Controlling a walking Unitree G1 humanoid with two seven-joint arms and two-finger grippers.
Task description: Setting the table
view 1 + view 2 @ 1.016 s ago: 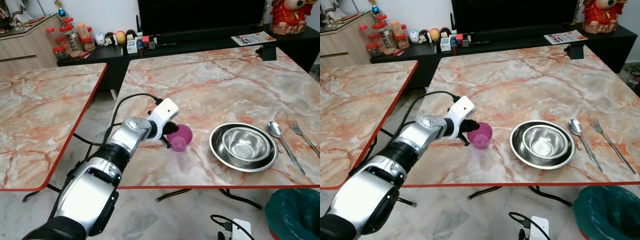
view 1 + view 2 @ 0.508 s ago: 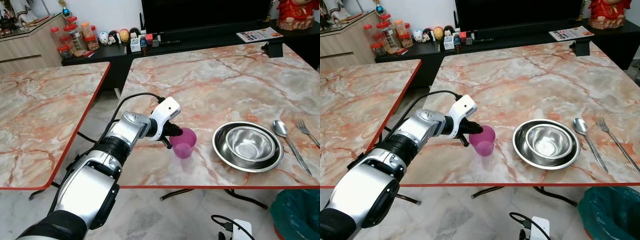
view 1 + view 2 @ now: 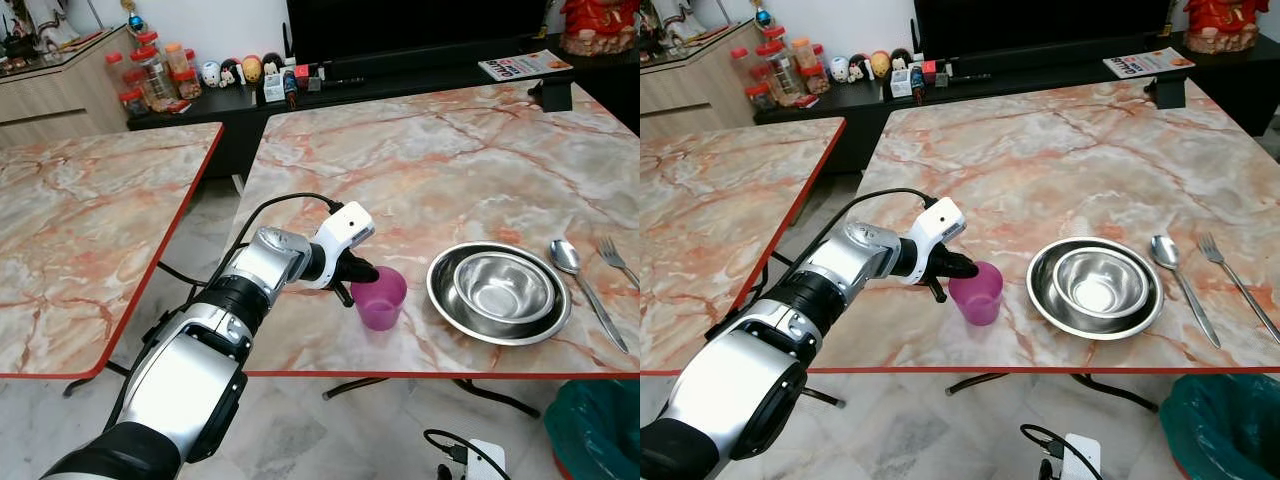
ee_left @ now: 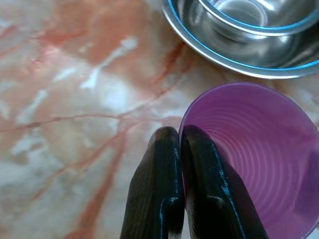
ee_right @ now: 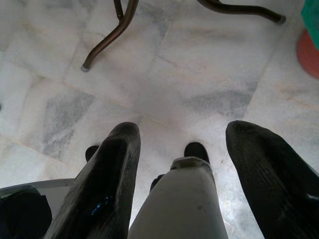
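Observation:
A translucent purple cup [image 3: 379,298] stands upright on the marble table [image 3: 420,170], just left of the nested steel bowls [image 3: 498,292]. My left gripper [image 3: 361,273] is shut on the cup's near rim; in the left wrist view its two black fingers [image 4: 172,164] pinch the purple cup [image 4: 254,154] at the wall, one finger inside and one outside. A spoon [image 3: 585,285] and a fork [image 3: 618,264] lie right of the bowls. My right gripper [image 5: 184,169] hangs open over the floor.
A second marble table [image 3: 80,220] stands at the left across a narrow gap. A dark TV cabinet with jars and figurines [image 3: 200,80] runs along the back. A teal bin [image 3: 597,430] sits on the floor at lower right.
The left gripper has carried the purple cup rightwards, closer to the bowls, and the cup has gone from tilted to upright. The camera has shifted slightly.

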